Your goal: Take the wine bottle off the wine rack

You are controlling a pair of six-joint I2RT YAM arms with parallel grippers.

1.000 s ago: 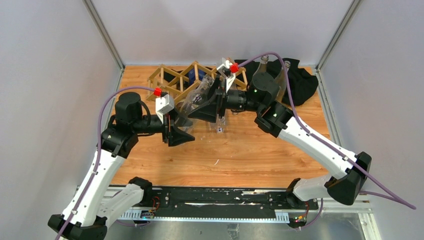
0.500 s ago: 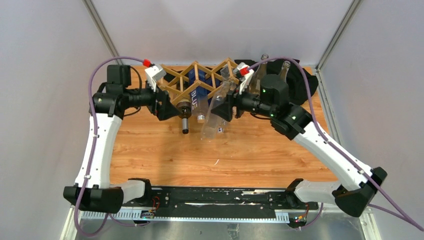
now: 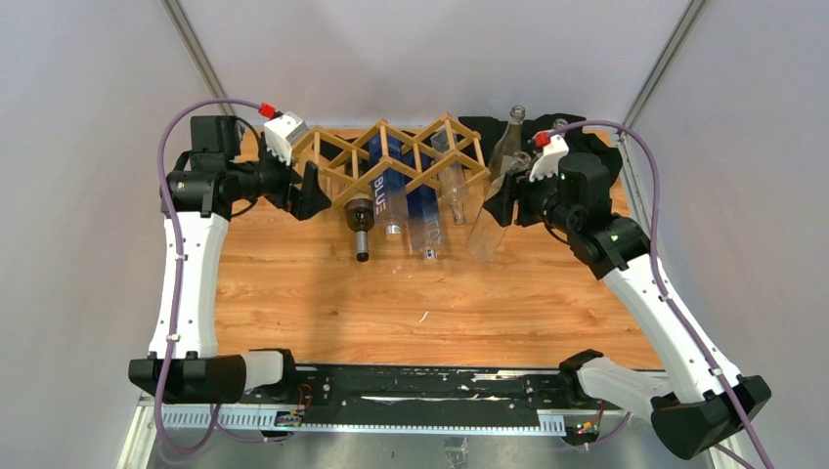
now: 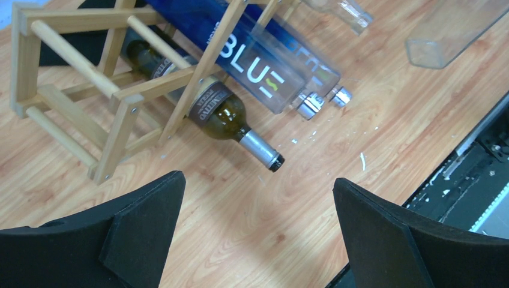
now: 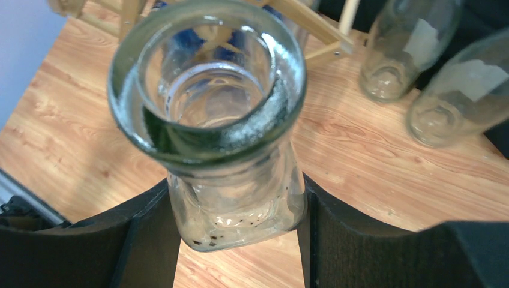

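Right gripper (image 5: 237,210) clamps clear bottle (image 5: 234,150) just right of wine rack (image 4: 123,123), extracted | left gripper (image 4: 258,204) agape beside its left end, likely to steady it.

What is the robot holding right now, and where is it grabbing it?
The right fingers are squeezing a clear glass bottle from both sides, just below its open mouth. The left fingers are spread apart and hold nothing.

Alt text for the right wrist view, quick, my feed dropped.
Looking down the open mouth of a clear glass bottle gripped between two black fingers, wooden table beneath. A wine rack corner shows at top; two more clear bottles stand upper right.
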